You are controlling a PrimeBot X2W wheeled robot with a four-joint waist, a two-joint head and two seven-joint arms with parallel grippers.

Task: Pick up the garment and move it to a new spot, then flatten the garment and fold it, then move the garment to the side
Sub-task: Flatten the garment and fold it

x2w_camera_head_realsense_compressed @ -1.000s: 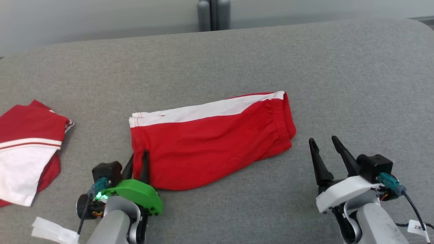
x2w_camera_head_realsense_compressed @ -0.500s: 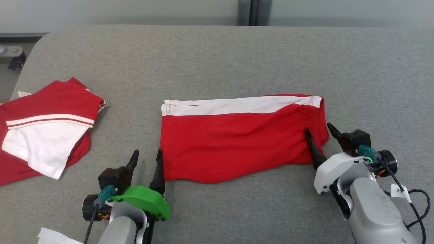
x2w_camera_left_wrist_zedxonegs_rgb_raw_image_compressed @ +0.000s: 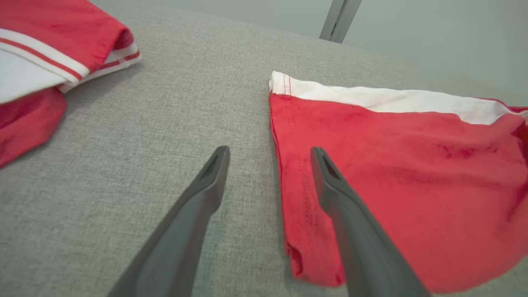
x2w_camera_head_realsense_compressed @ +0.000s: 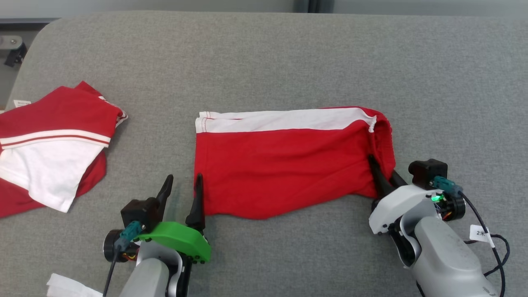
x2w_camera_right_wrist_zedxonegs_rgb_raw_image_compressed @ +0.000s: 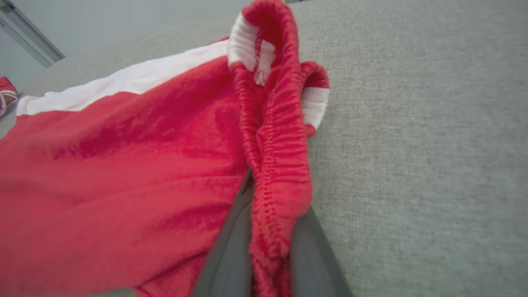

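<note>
Head view: garment (x2w_camera_head_realsense_compressed: pixel 280 165), red shorts with a white side stripe, lies about dead centre on the grey fabric-covered table (x2w_camera_head_realsense_compressed: pixel 288 53). It is folded flat with the long axis running 9 to 3 o'clock. The white stripe runs along the 12 o'clock edge, the leg hem is at the 9 o'clock end and the elastic waistband at the 3 o'clock end.

Left gripper (x2w_camera_head_realsense_compressed: pixel 184 178), green cover, sits at 7 o'clock. Its fingers are spread wide and hold nothing. The inner finger (x2w_camera_left_wrist_zedxonegs_rgb_raw_image_compressed: pixel 330 185) sits over the garment's hem corner at 7 o'clock and the outer finger (x2w_camera_left_wrist_zedxonegs_rgb_raw_image_compressed: pixel 206 185) is over bare table. Cannot tell if the inner one touches the cloth.

Right gripper (x2w_camera_head_realsense_compressed: pixel 381 167), white cover, is at 4 o'clock and pinched nearly closed on the waistband. In the right wrist view the gathered elastic is bunched between the two fingers and stands up off the table in a ridge, with the white stripe end at its top. The rest of the shorts lies flat toward 9 o'clock.

Second garment (x2w_camera_head_realsense_compressed: pixel 53 152), red and white and loosely folded, is at 9 o'clock near the table edge, well apart from the shorts. White scrap (x2w_camera_head_realsense_compressed: pixel 70 286) is at 7 o'clock in the bottom corner, beside the left arm. Paper tag (x2w_camera_head_realsense_compressed: pixel 480 235) hangs on the right arm's cable at 4 o'clock.
</note>
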